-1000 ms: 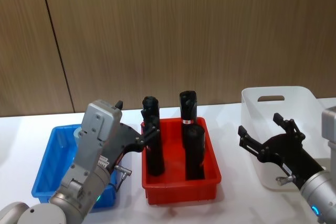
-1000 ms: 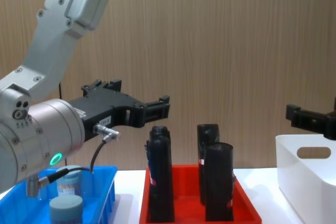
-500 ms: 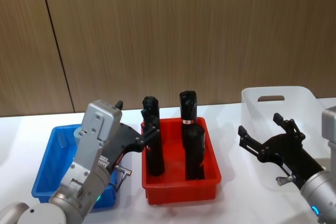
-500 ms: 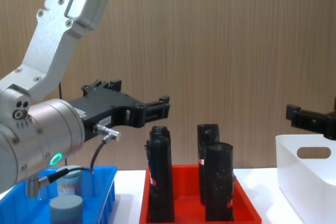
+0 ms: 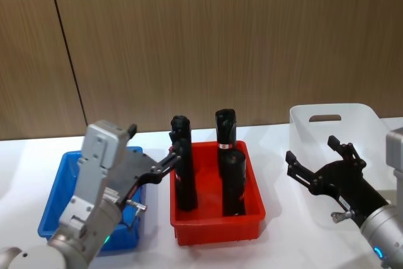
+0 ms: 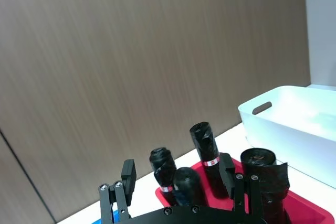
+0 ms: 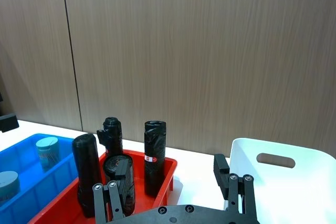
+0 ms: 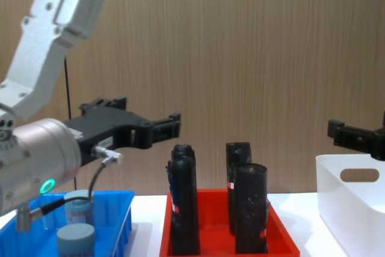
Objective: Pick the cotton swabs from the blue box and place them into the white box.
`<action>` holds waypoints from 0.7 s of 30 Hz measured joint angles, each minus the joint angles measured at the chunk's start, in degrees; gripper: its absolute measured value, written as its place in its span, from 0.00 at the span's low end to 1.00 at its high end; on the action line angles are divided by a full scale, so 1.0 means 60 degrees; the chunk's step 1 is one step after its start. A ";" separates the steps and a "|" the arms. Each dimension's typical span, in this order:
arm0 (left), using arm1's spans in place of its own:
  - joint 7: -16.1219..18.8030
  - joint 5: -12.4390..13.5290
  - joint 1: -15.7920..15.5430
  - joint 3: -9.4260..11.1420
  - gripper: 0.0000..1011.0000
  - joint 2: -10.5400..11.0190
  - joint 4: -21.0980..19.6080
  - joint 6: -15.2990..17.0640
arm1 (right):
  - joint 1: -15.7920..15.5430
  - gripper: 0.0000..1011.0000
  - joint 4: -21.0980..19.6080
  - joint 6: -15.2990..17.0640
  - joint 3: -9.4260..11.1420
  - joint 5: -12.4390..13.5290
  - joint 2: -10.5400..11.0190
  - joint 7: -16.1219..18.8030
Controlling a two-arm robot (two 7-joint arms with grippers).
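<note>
Two cotton swabs tubs with grey-blue lids [image 8: 80, 207] [image 8: 76, 238] stand in the blue box [image 8: 124, 221] at the left; the right wrist view shows them too [image 7: 47, 147] [image 7: 6, 181]. My left gripper [image 5: 151, 145] hangs open and empty above the blue box's [image 5: 53, 205] right side, well above the tubs, its fingers pointing toward the red tray. In the chest view the left gripper [image 8: 147, 120] is a little higher than the cylinder tops. The white box [image 5: 334, 131] stands at the right. In front of it, my right gripper [image 5: 312, 149] stays open and empty.
A red tray [image 5: 217, 229] between the two boxes holds several tall black cylinders [image 5: 184, 181] standing upright. A wooden wall panel runs behind the white table. Bare table lies in front of the boxes.
My left arm has swung to the left, carrying its open gripper away from the red tray and back over the blue box. The right arm has not moved.
</note>
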 joint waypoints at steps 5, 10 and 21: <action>0.0179 -0.0400 0.0132 -0.0161 0.99 0.0172 -0.0045 0.0126 | 0.0000 0.99 0.0000 -0.0001 0.0000 0.0000 0.0000 0.0000; 0.0492 -0.0859 0.0320 -0.0375 0.99 0.0432 -0.0215 0.0465 | 0.0000 0.99 0.0000 0.0000 0.0000 0.0000 0.0000 0.0000; 0.0912 -0.1517 0.0616 -0.0746 0.99 0.0890 -0.0600 0.1327 | 0.0000 0.99 0.0000 0.0000 0.0000 0.0000 0.0000 0.0000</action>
